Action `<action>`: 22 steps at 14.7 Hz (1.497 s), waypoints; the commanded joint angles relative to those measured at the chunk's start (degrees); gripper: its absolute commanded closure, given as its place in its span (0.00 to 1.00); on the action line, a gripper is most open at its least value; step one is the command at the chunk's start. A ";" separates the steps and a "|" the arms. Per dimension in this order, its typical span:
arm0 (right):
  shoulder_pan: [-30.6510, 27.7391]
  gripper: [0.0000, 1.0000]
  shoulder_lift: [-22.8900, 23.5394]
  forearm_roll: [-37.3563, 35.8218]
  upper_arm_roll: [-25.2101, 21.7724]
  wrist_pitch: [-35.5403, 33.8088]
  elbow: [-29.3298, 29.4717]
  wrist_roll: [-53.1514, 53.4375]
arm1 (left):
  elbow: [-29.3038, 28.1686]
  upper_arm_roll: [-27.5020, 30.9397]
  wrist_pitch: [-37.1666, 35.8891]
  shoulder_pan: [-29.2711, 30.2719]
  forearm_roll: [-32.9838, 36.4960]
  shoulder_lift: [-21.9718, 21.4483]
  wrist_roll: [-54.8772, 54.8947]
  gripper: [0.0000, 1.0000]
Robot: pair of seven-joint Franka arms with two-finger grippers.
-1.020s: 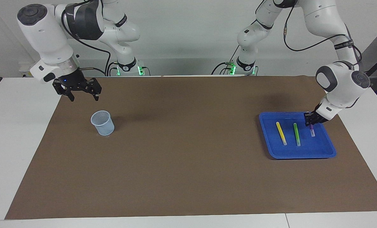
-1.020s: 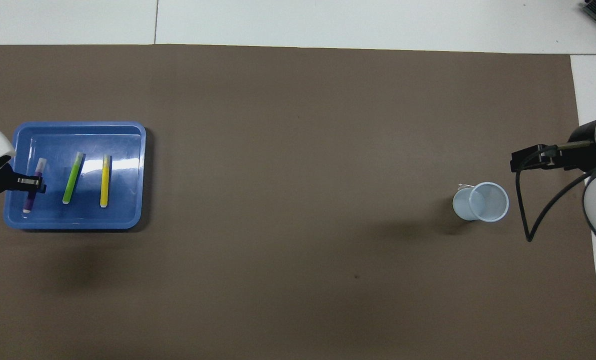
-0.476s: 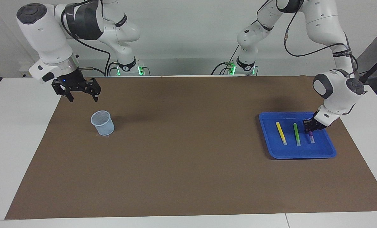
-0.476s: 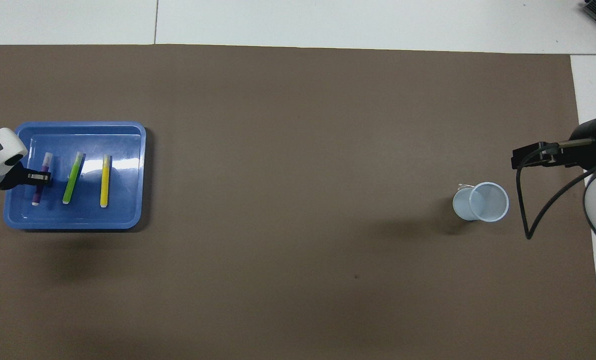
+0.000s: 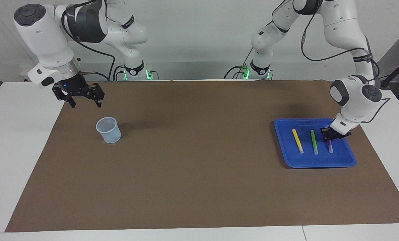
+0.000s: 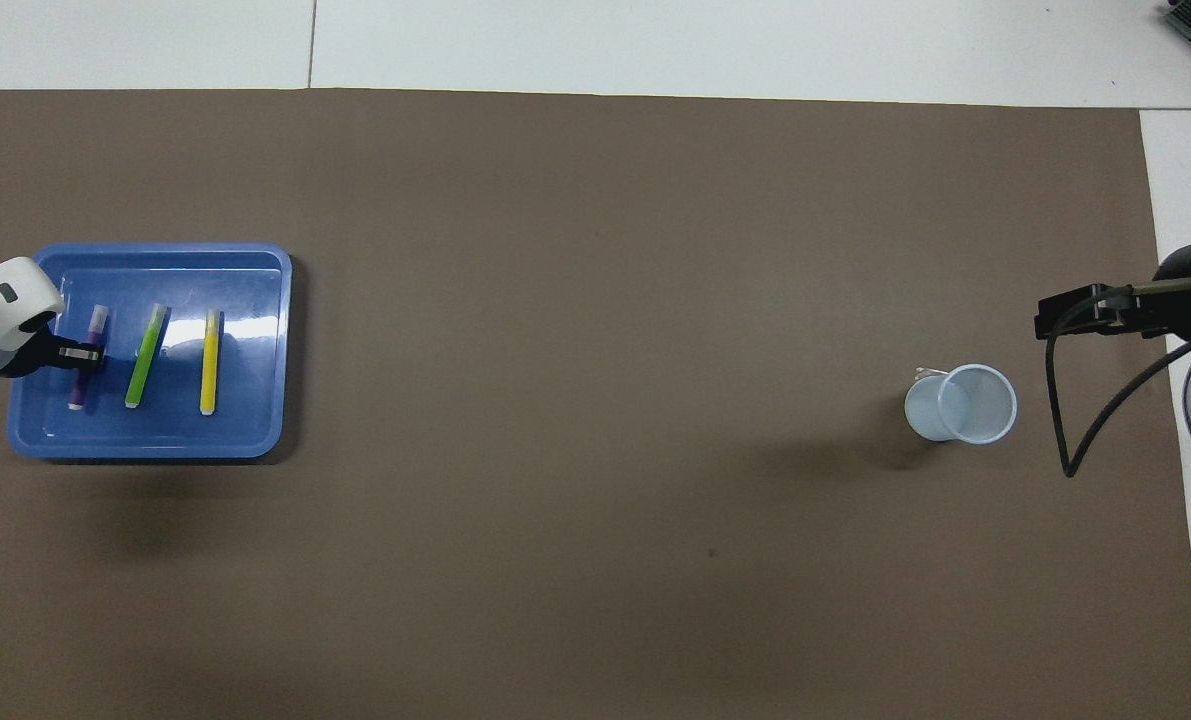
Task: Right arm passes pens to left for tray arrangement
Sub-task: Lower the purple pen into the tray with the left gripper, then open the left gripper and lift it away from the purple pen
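The blue tray (image 5: 286, 144) sits at the left arm's end of the mat; it also shows in the overhead view (image 6: 255, 300). The yellow pen (image 5: 297, 141) and the green pen (image 5: 314, 142) lie side by side in it. The purple pen (image 5: 330, 147) is beside the green pen, low on the tray floor. My left gripper (image 5: 329, 136) is letting go of the purple pen near its end nearer to the robots. From above, the left gripper (image 6: 80, 353) crosses the purple pen (image 6: 79, 388), beside the green pen (image 6: 146, 355) and the yellow pen (image 6: 210, 360). My right gripper (image 5: 86, 105) is open, empty and raised at the right arm's end.
A small pale-blue see-through cup (image 5: 109, 130) stands upright on the brown mat (image 5: 199, 160) at the right arm's end, a little nearer to the robots than the spot under the right gripper (image 6: 1050, 322). The cup (image 6: 960, 403) looks empty from above.
The left gripper has brought the purple pen down and closer to the green pen, parallel to it. The right gripper has drifted slightly toward the table's edge at its own end.
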 commanded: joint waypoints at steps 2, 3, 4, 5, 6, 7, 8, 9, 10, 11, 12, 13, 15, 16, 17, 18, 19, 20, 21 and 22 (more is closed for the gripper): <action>-0.37 0.00 -0.73 -1.16 -0.16 -0.53 -0.40 -0.86 | 0.26 -0.04 1.48 -0.04 1.37 0.56 -1.16 0.14; -0.28 0.00 -0.82 -1.25 -0.25 -0.61 -0.14 -0.77 | 0.35 -0.04 1.13 -0.13 1.37 0.56 -1.16 0.12; -0.28 0.00 -0.82 -1.25 -0.16 -0.44 -0.05 -0.85 | 0.70 -0.04 0.86 -0.21 1.37 0.56 -1.25 0.04; -0.28 0.00 -0.82 -1.07 -0.07 0.34 -0.05 -0.85 | 1.22 -0.04 0.34 -0.21 1.37 0.56 -1.25 0.00; -0.28 0.00 -0.65 -0.37 -0.07 0.53 0.04 -0.77 | 1.75 -0.13 -0.63 -0.30 1.28 0.48 -1.25 0.00; -0.28 0.00 -0.47 0.42 -0.16 -0.43 0.47 -0.77 | 2.71 -0.13 -2.11 -0.39 1.28 0.30 -1.16 0.00; -0.36 0.00 -0.64 1.47 -0.16 -3.05 1.61 -0.68 | 3.85 -0.22 -4.04 -0.39 1.11 0.13 -1.16 0.00; -0.37 0.00 -0.30 3.04 -0.33 -6.64 3.27 -0.68 | 5.08 -0.31 -6.06 -0.48 0.93 -0.14 -1.16 0.00; -0.37 0.00 -0.21 2.80 -0.33 -7.64 4.25 -0.68 | 6.14 -0.48 -7.74 -0.48 0.93 -0.40 -1.16 0.00; -0.37 0.00 -0.21 2.45 -0.33 -7.56 4.34 -0.59 | 6.85 -0.66 -9.32 -0.65 0.93 -1.01 -1.25 0.00; -0.37 0.00 -0.21 2.44 -0.33 -7.65 4.26 -0.59 | 7.46 -0.66 -10.73 -1.35 0.84 -1.98 -1.25 0.00; -0.37 0.00 -0.29 2.44 -0.42 -7.65 4.34 -0.68 | 7.82 -0.66 -11.96 -1.79 0.67 -2.86 -1.34 0.00; -0.37 0.00 -0.29 2.27 -0.42 -7.47 4.43 -0.68 | 9.39 -0.66 -15.47 -2.75 -0.91 -4.53 -2.12 0.00; -0.37 0.00 -0.29 2.18 -0.42 -7.30 4.43 -0.59 | 10.88 -0.66 -18.10 -3.55 -1.18 -4.97 -3.26 0.00; -0.37 0.00 -0.29 2.18 -0.42 -6.77 4.43 -0.68 | 12.64 -0.66 -20.82 -4.51 -1.18 -5.06 -5.01 0.00; -0.28 0.00 -0.29 2.09 -0.42 -6.68 4.43 -0.59 | 14.65 -0.66 -23.81 -5.74 -1.18 -5.15 -6.77 0.00; -0.28 0.00 -0.29 2.09 -0.42 -6.68 4.43 -0.59 | 16.24 -0.66 -26.36 -6.88 -1.27 -5.59 -8.26 0.00; -0.28 0.00 -0.29 2.09 -0.42 -6.68 4.43 -0.68 | 17.21 -0.66 -28.39 -8.03 -1.44 -6.29 -9.93 0.00; -0.28 0.00 -0.29 2.09 -0.42 -6.68 4.43 -0.59 | 18.09 -0.66 -30.24 -8.91 -2.83 -6.99 -11.86 0.00; -0.28 0.00 -0.29 2.09 -0.42 -6.68 4.43 -0.59 | 19.76 -0.66 -32.78 -10.13 -4.50 -7.69 -13.97 0.00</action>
